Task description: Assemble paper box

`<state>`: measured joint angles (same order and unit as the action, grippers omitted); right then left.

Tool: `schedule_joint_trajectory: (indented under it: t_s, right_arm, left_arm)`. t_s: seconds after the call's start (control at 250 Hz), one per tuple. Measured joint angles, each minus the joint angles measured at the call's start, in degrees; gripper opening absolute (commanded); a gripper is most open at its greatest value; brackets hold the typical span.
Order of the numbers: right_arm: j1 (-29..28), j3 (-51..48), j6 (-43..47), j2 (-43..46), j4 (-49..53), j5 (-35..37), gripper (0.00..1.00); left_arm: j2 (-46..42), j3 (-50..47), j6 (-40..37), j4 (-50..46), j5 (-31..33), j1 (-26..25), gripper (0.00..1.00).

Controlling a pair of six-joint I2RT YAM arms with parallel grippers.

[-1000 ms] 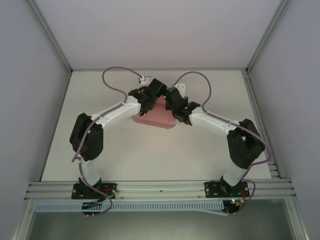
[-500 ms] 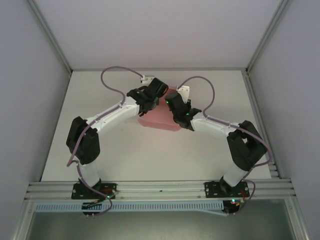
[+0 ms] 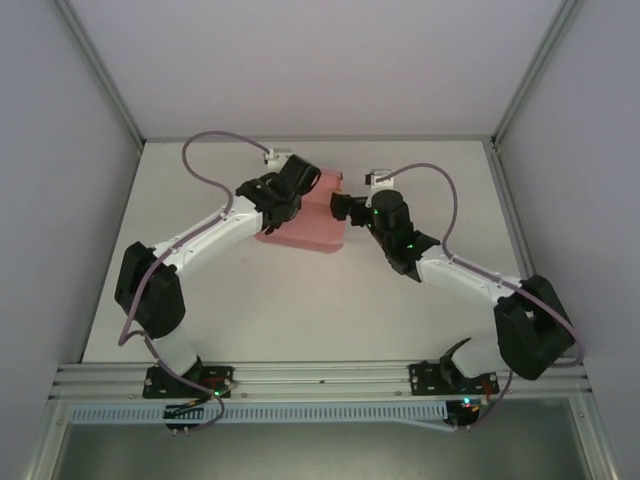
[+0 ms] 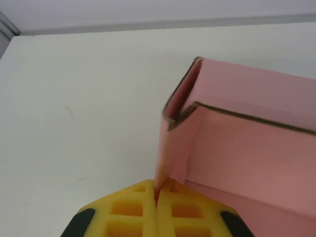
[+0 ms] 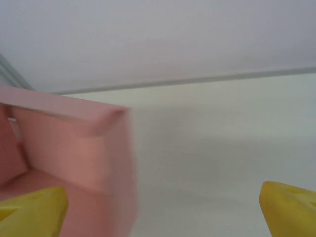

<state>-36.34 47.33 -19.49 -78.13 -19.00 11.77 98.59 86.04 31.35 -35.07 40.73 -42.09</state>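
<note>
An aluminium rail (image 3: 320, 372) runs along the near edge of the table (image 3: 300, 310), and both arm bases are bolted to it. The left arm (image 3: 190, 260) leans towards the left edge before bending inward. The right arm (image 3: 470, 285) has its elbow close to the right edge. Between the arms, the near half of the table is bare.

The paper box (image 3: 305, 228) is held up over the far half, a little left of the midline, with its walls partly raised. The left gripper (image 4: 158, 190) is at the box's far left corner. Its yellow pads are pressed together on a thin upright pink wall, where a folded flap doubles over. The right gripper (image 3: 343, 207) sits just beside the box's right side, and its yellow fingertips (image 5: 291, 202) are spread wide. In the right wrist view the box's corner shows beside the left fingertip, blurred, and I cannot tell whether they touch.

A purple cable (image 3: 200, 150) loops over the far left of the table, and another cable (image 3: 445, 185) arcs on the right. A strip of bare table shows between the box and the far edge. Enclosure walls (image 3: 60, 200) rise close along the left, right and far edges, with metal posts (image 3: 100, 70) at the far corners.
</note>
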Motion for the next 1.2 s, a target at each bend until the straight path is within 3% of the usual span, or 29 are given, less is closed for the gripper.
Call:
schedule_joint_trajectory:
  t_s: [0.184,0.395,0.551,0.855,1.006,1.198]
  right_arm:
    - [1.51,-0.39,-0.92,5.7,1.6,-6.25,1.0]
    - [4.15,-2.12,-3.91,12.5,8.11,-10.34,1.0]
    - [5.81,-2.54,-5.49,18.16,16.11,-9.81,1.0]
    - [7.89,-4.42,-6.78,28.85,28.68,-7.19,1.0]
    - [8.39,-5.57,-7.15,31.56,33.18,-5.51,1.0]
    - [9.53,-7.41,-7.15,32.52,36.83,-4.17,1.0]
  left_arm:
    - [-1.22,-3.45,-2.75,1.4,-0.09,0.66,0.0]
    - [-3.43,-6.01,-13.29,4.48,-5.49,1.05,0.0]
    - [-4.61,-7.87,-19.54,6.25,-12.15,2.01,0.0]
    - [-4.87,-10.05,-35.65,4.39,-31.01,2.4,0.0]
    - [-0.37,-9.99,-41.79,2.91,-35.21,1.79,0.0]
    - [11.69,-5.31,-44.22,1.31,-32.48,-0.98,0.0]
